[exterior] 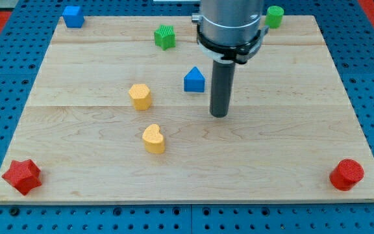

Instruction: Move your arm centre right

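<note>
Currently, my tip (219,115), a bare rod holding nothing, rests near board centre just right of the blue house-shaped block (194,80), touching no block; centre-right target zone lies toward the view's right, unobstructed.

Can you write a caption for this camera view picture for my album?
My tip rests mid-board, just right of the blue house-shaped block, on the wooden board.
</note>
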{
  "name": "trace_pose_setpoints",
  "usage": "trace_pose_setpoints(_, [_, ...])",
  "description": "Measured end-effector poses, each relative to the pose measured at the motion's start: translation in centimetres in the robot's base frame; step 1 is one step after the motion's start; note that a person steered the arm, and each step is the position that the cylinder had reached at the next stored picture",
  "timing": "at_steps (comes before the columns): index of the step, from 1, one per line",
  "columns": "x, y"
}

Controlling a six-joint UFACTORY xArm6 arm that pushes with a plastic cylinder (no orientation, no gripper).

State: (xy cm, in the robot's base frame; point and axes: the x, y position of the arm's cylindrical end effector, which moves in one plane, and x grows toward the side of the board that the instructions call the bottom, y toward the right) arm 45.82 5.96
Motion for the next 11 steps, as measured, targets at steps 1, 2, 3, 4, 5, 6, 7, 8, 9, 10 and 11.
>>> trace_pose_setpoints(1, [0.0,1.5])
trace_pose_setpoints(2, [0.0,1.5])
trace_pose_setpoints(3, [0.0,1.6])
trace_pose_setpoints(4, [0.0,1.7])
trace_pose_setpoints(5, [-1.0,2.9])
trace_pose_setpoints(6, [-6.2,6.1])
trace_pose_setpoints(7, [-7.7,6.8])
trace_pose_setpoints(8, [-7.7,6.5])
trace_pose_setpoints(9, [-7.7,6.1])
trace_pose_setpoints(10, [-7.7,6.1])
trace_pose_setpoints(11, [-7.7,6.1])
